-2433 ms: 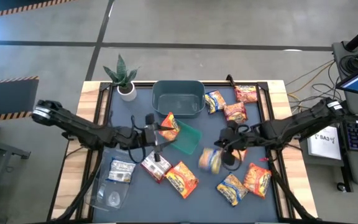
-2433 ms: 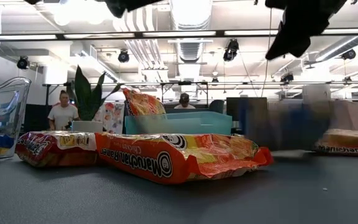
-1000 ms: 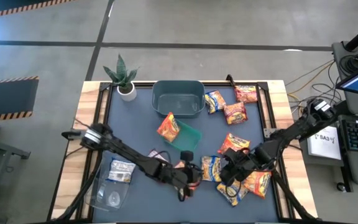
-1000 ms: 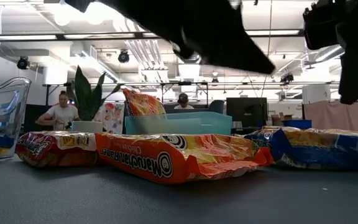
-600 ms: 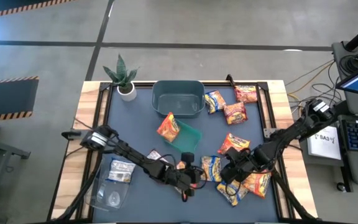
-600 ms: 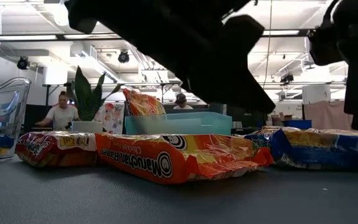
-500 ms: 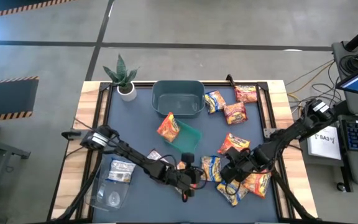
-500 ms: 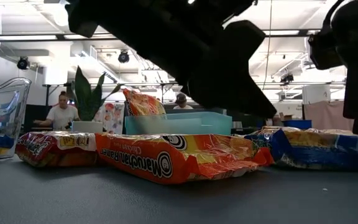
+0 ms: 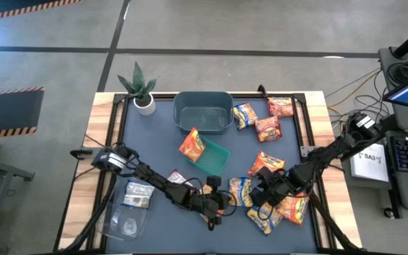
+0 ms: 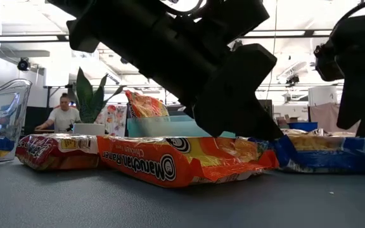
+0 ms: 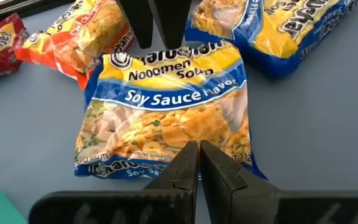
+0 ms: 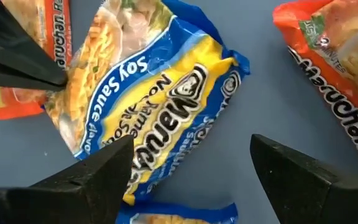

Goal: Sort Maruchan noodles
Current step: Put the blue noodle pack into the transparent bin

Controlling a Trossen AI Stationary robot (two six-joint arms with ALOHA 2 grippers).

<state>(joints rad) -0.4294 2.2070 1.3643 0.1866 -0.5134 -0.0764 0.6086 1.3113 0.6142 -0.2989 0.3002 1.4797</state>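
Observation:
A yellow-and-blue noodle packet lies flat on the dark mat near the table's front, label up. My left gripper is shut, and its tips come down at the packet's left end. My right gripper hangs open over the packet's right end, one finger on either side and clear of it. An orange-red packet lies beside it under my left arm. More packets lie at the near right and far right. My left gripper meets the packet's crimped blue end seam with its shut fingertips. They slant down from the table's left and point along the packet. The packet lies flat on the mat. Whether the tips press on the seam or only touch it, I cannot tell.
A teal tub stands at the far middle, with a green tray before it and an orange packet leaning on the tray. A potted plant is at the far left. A clear container sits near left.
My left gripper has come down toward the yellow-and-blue packet, its tips now at the packet's left end. My right gripper has sunk a little over the other end. The packet was in my right gripper and has been laid on the mat.

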